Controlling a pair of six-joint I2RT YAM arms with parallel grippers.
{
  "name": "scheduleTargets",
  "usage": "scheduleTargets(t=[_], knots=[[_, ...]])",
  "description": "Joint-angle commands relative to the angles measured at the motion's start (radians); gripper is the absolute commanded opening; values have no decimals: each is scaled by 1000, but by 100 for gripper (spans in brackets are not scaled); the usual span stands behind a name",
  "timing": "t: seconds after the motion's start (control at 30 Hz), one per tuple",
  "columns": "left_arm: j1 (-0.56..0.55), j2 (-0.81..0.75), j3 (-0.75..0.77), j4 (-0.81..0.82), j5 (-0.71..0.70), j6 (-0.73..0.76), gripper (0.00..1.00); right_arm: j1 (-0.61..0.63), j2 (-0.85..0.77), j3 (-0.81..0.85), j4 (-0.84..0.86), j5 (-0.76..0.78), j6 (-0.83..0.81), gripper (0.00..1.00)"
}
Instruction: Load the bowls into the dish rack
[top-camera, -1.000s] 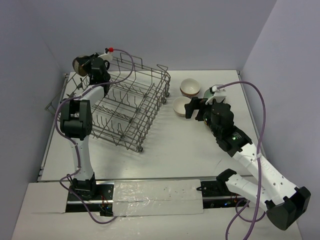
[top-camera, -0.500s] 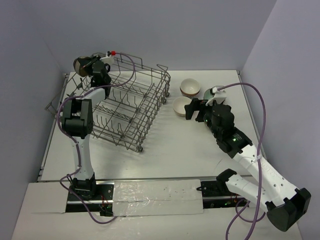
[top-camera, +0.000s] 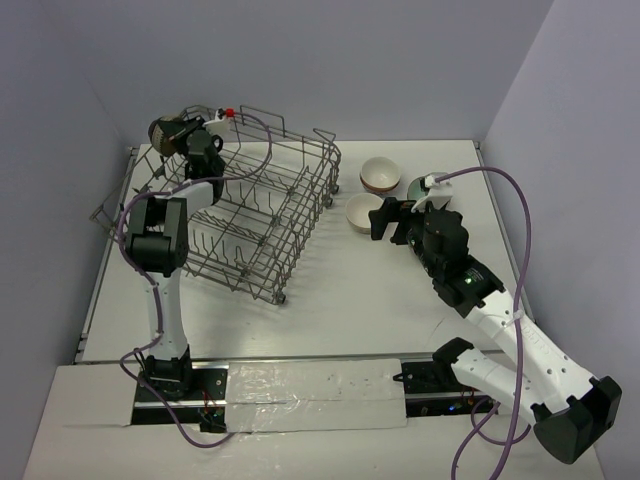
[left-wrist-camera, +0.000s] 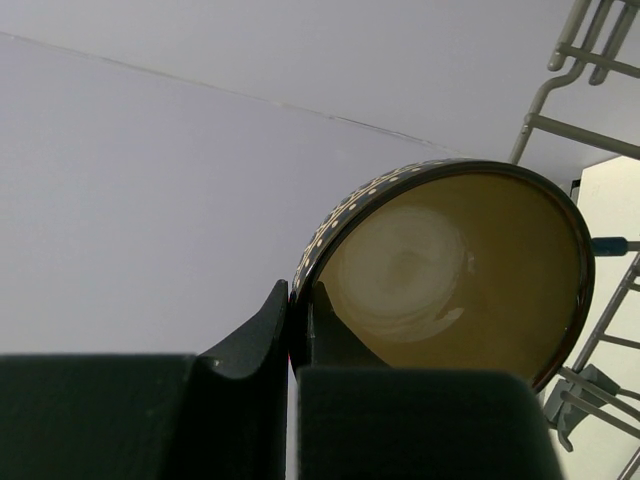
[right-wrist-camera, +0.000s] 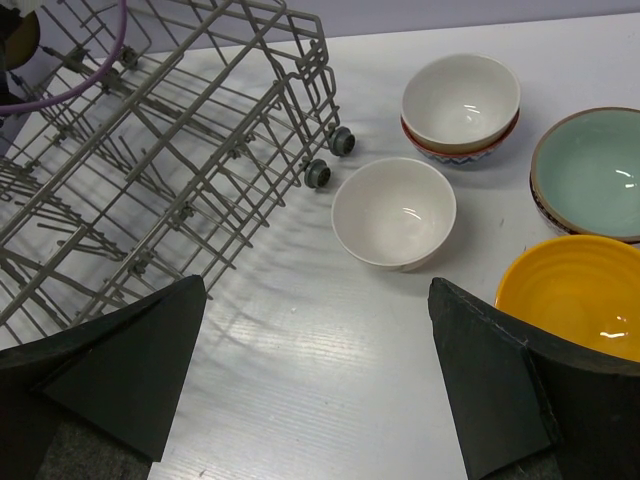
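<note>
1 dark bowl (top-camera: 163, 131) hangs at the far left corner of the dish rack (top-camera: 255, 215) in the overhead view, held by the left jaws. The right jaws hover right of the rack, spread wide and empty.

From the left wrist, the closed jaws pinch only that bowl's dotted rim, with rack wires just beyond.

From the right wrist, a white bowl (right-wrist-camera: 393, 212) sits just beside the rack's wheels, and other bowls lie farther out on the bench (right-wrist-camera: 300, 390).

I'd worry that so thin a rim pinch slips and drops the bowl onto the tines.
</note>
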Motion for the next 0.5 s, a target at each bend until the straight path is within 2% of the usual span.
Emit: scheduleTargets(t=[0.0,0.47], knots=[[1,8,-10,113,0,30,0,-3,-24,-5,44,-3,-1,100],[-11,35,-19,120,-22,49,0,-3,-30,-6,47,-17,1,100]])
